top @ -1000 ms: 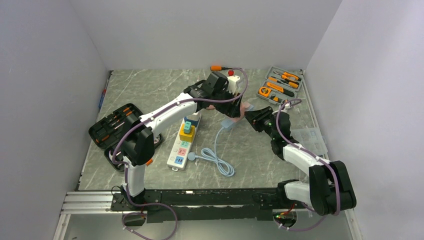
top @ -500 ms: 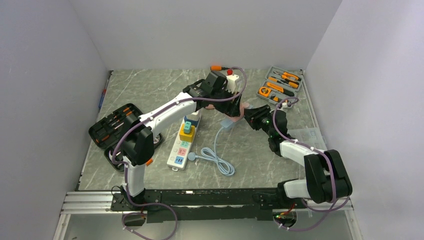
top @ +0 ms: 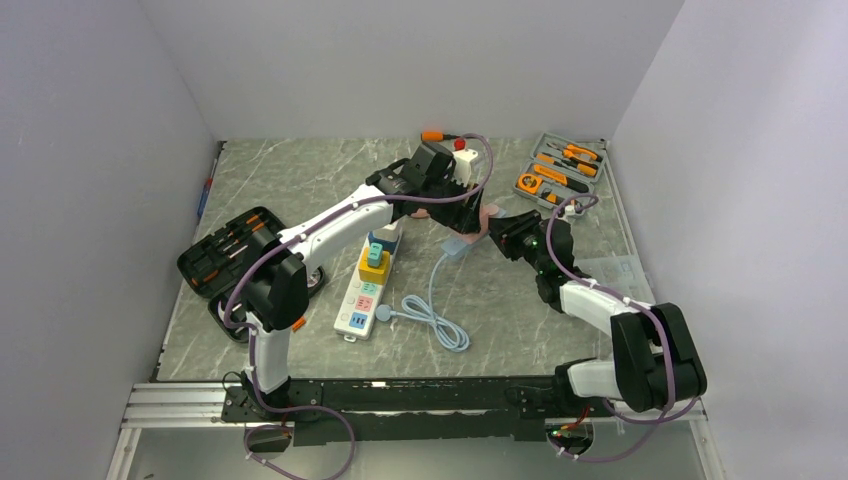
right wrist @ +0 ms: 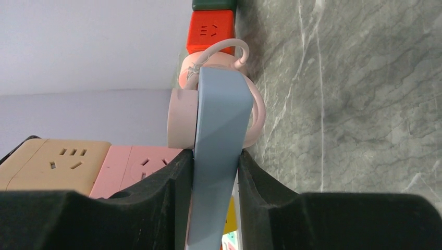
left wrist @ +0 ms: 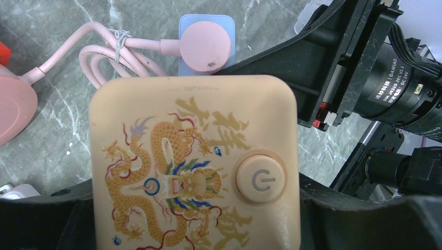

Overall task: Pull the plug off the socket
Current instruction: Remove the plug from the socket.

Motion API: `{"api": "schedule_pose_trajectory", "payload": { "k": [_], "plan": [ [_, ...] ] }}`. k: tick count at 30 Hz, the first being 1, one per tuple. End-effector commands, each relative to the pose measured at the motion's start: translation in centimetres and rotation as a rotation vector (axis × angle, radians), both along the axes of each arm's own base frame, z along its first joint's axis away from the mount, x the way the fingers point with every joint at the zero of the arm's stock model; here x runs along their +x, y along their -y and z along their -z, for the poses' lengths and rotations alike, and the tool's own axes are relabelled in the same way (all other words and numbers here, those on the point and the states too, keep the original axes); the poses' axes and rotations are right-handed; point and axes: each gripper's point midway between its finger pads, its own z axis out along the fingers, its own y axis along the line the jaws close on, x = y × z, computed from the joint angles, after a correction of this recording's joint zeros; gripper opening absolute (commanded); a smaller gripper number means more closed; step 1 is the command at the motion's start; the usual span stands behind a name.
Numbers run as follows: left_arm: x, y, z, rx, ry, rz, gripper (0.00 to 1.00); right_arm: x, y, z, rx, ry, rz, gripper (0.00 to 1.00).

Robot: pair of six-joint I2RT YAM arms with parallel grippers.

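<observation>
Separating the pink plug (left wrist: pixel 206 49) from the blue socket (right wrist: pixel 221 114) calls for a straight pull along the pins, and the setup looks only half in place. The right end effector (right wrist: pixel 215 172) pinches the flat blue socket across its two broad faces, over the far middle of the counter (top: pixel 300 180), and the plug stands out from one face just past the fingertips. The left end effector (left wrist: pixel 195 219) is spread wide around a cream socket cube (left wrist: pixel 193 161) printed with a dragon; the cube fills the gap between its fingers, so it appears to grip that and not the plug. In my judgement the plug wants a hold on its round body, not on its pink cable (left wrist: pixel 125 47), while the right arm steadies the socket against twisting. A sideways lever could jam the pins or slip the thin slab from the pinch. Room is tight: the cube sits just beside the plug, and the two wrists crowd each other. A red cube (right wrist: pixel 211 31) lies close behind. A white power strip (top: pixel 362 295) beside the socket's pale blue cord (top: pixel 435 322), a grey tool tray (top: pixel 565 170) and a black tool case (top: pixel 225 252) lie well apart.
</observation>
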Motion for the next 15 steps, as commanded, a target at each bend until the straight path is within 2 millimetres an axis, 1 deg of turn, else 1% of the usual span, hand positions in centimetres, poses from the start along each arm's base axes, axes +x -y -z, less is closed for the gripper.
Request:
{"api": "schedule_pose_trajectory", "payload": {
  "k": [1,4,7,11,15],
  "plan": [
    [0.3,2.0,-12.6,-0.267,0.221,0.028,0.01,-0.7,-0.2,1.2,-0.091,-0.046,-0.015,0.00],
    [0.5,1.9,-13.3,-0.276,0.233,0.022,0.01,-1.2,1.0,3.5,-0.156,-0.107,0.024,0.00],
    [0.6,1.8,-14.2,-0.291,0.242,0.017,0.01,-1.8,1.6,5.3,-0.177,-0.145,0.040,0.00],
    [0.6,1.7,-16.0,-0.324,0.259,0.019,0.01,-2.2,1.7,6.6,-0.178,-0.170,0.043,0.00],
    [0.9,1.1,-17.9,-0.354,0.281,0.015,0.01,-2.4,2.0,7.6,-0.193,-0.190,0.050,0.00]
  ]
}}
